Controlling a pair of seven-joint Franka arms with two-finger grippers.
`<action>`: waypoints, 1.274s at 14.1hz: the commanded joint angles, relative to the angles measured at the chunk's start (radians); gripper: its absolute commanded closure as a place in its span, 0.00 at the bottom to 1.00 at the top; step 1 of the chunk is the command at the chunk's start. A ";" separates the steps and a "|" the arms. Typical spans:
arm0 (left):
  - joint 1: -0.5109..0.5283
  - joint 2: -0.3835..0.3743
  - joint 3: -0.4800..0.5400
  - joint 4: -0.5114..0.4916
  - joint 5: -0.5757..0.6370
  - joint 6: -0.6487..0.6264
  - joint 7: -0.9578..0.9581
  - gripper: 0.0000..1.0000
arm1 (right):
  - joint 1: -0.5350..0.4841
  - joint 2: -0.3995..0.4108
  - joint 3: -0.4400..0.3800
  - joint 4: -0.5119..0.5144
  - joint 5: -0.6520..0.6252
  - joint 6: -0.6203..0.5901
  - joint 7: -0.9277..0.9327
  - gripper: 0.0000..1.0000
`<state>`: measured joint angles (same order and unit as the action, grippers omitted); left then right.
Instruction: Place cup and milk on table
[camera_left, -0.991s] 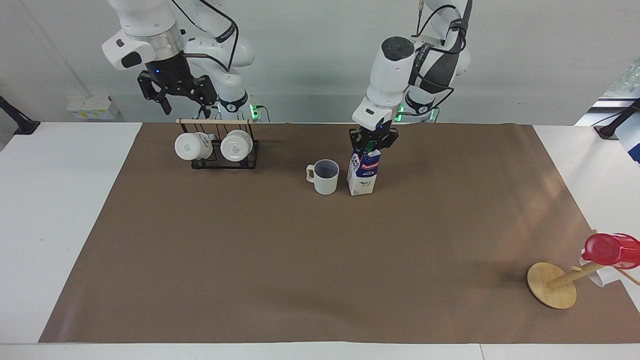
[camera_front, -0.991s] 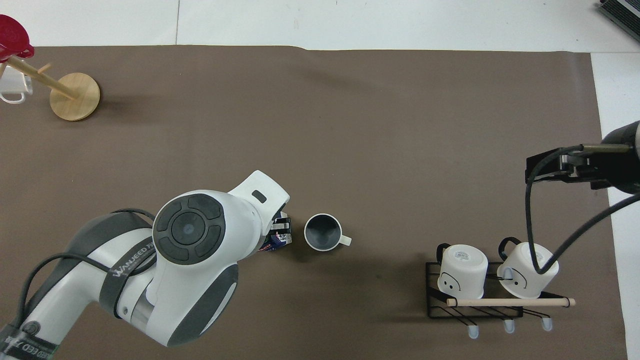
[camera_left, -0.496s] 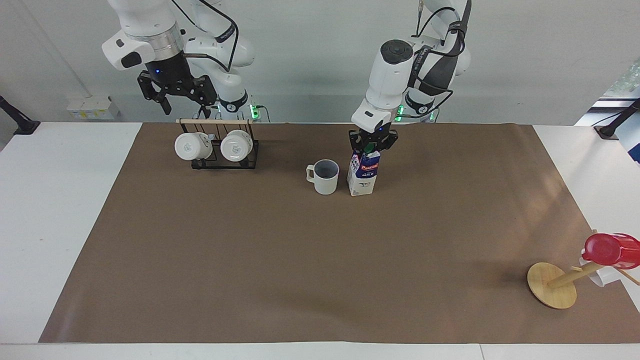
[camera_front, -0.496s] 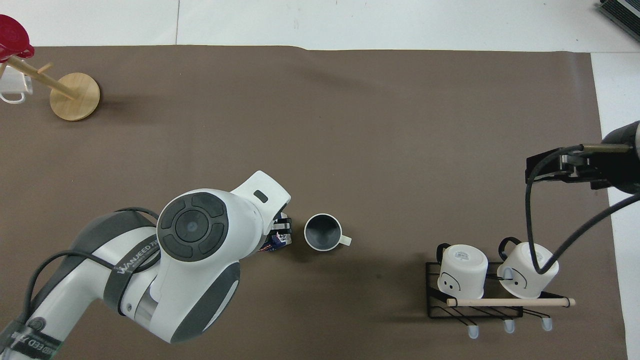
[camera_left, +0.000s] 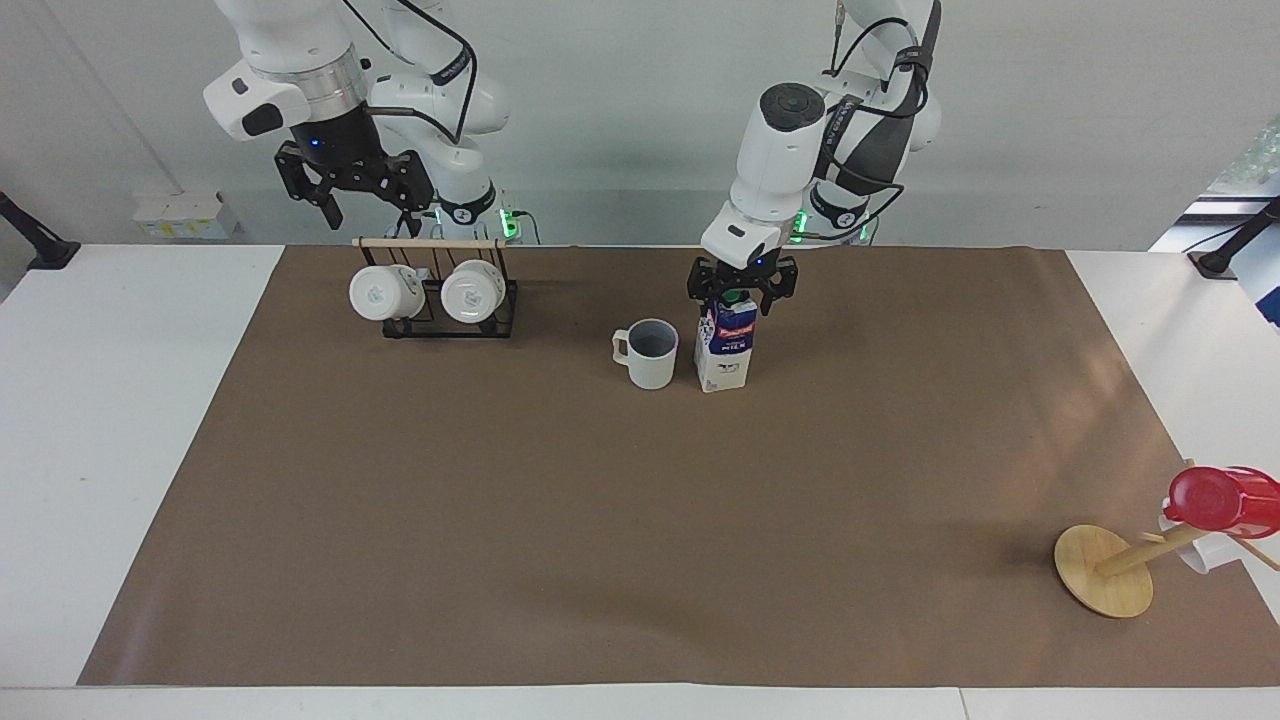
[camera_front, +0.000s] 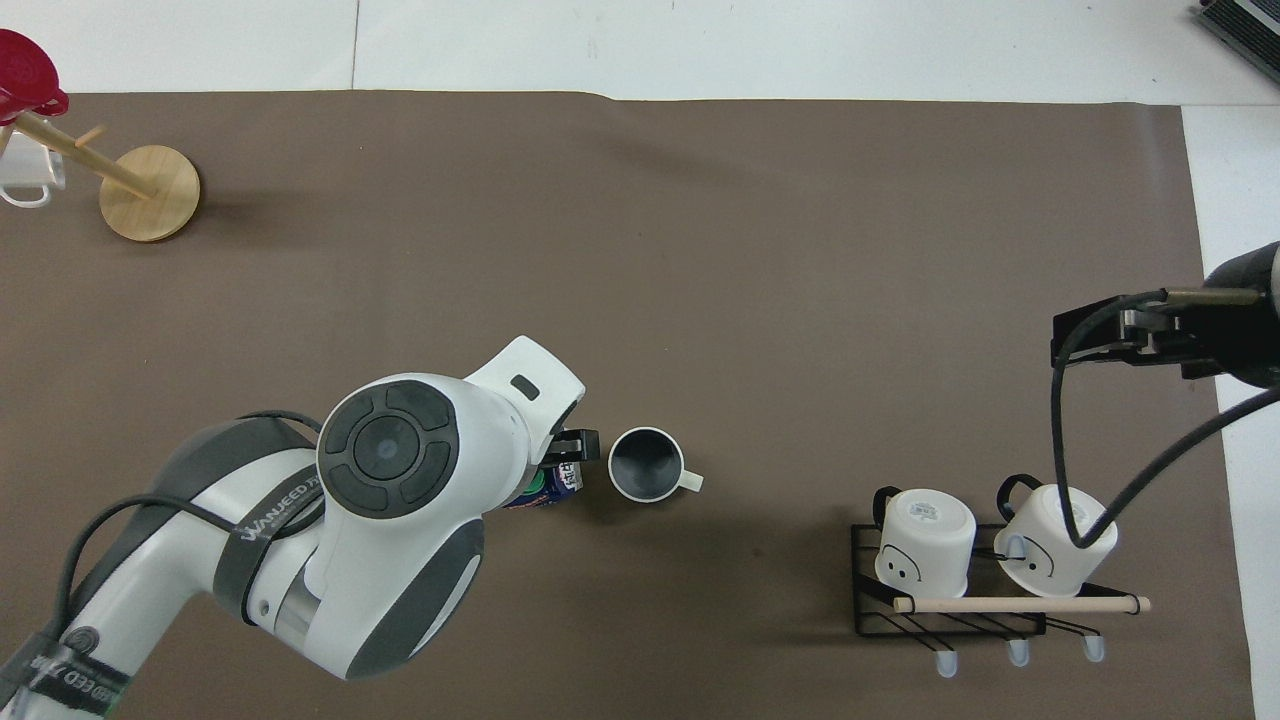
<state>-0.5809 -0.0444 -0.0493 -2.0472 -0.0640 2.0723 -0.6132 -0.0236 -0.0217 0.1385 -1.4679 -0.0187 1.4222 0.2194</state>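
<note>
Now the left gripper (camera_left: 741, 294) is spreading its fingers off the milk carton (camera_left: 726, 350), which it was pinching a second ago; the carton is standing upright on the brown mat (camera_left: 640, 520), just beside the cream mug (camera_left: 648, 353). Both seem placed, and the right gripper (camera_left: 350, 185) is waiting spread above the mug rack (camera_left: 437, 290).

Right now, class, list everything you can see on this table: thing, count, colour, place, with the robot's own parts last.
cup: one, cream-white, on the brown mat, beside the milk.
milk: one carton, white and blue, upright on the mat.
white mugs: two, on the black rack, right arm's end.
wooden stand: one, carries the red cup, left arm's end.
table: one, white.
left gripper: open, around the carton's top.
right gripper: open, waiting above the rack.
</note>
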 joint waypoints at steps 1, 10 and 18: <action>-0.001 -0.028 0.022 0.066 -0.028 -0.097 0.015 0.00 | -0.016 0.009 0.004 0.021 0.020 -0.023 -0.026 0.00; 0.257 -0.063 0.037 0.373 -0.017 -0.547 0.366 0.00 | -0.016 0.009 0.004 0.020 0.020 -0.026 -0.028 0.00; 0.481 -0.077 0.036 0.418 -0.014 -0.652 0.616 0.00 | -0.015 0.008 0.004 0.018 0.020 -0.028 -0.031 0.00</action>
<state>-0.1520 -0.1206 0.0009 -1.6448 -0.0729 1.4460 -0.0325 -0.0236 -0.0214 0.1385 -1.4678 -0.0186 1.4179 0.2194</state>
